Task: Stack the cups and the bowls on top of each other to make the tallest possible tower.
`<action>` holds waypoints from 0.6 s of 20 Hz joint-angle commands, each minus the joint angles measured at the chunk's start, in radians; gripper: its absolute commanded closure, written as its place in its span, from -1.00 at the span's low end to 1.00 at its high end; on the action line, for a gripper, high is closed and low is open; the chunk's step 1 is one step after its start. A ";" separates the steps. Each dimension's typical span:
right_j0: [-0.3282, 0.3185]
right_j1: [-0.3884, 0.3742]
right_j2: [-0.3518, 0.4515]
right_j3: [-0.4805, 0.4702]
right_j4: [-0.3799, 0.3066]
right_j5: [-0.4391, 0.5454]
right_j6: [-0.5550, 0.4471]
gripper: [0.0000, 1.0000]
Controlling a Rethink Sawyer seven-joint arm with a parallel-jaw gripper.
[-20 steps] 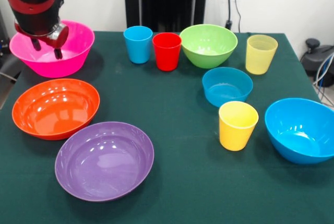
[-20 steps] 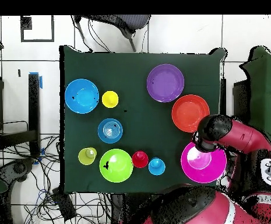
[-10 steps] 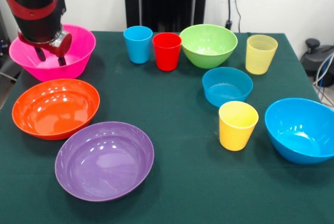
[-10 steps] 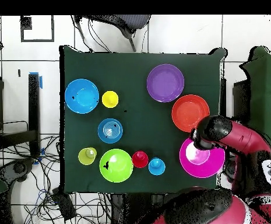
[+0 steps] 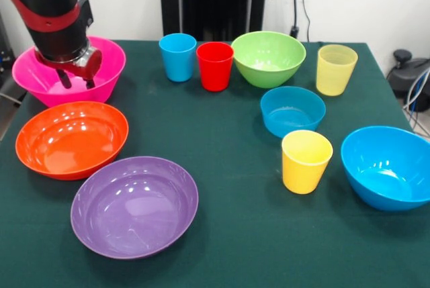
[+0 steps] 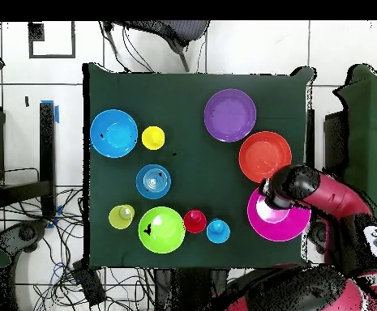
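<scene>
My gripper [image 5: 76, 80] hangs inside the upright pink bowl [image 5: 109, 66] at the left rear, its two dark fingers apart and low near the bowl's front wall. The orange bowl [image 5: 72, 139] and the purple bowl [image 5: 134, 205] lie in front of it. Along the back stand a blue cup [image 5: 177, 57], a red cup [image 5: 215, 66], a green bowl [image 5: 268, 58] and a pale yellow cup [image 5: 336, 69]. On the right are a small blue bowl [image 5: 292, 111], a yellow cup [image 5: 306, 161] and a larger blue bowl [image 5: 388, 166]. No tower stands anywhere; every piece rests singly, mouth up.
The dark green table [image 5: 235, 234] ends close to the pink and orange bowls on the left. In the overhead view my red arm [image 6: 329, 194] covers part of the pink bowl [image 6: 282, 231]. Cables lie on the floor beside the table.
The gripper has sunk lower and moved toward the table's middle inside the pink bowl. The pink bowl has shifted slightly with it, closer to the orange bowl.
</scene>
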 commanded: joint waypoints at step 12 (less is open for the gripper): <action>0.024 -0.010 0.176 0.053 0.004 0.082 -0.103 -1.00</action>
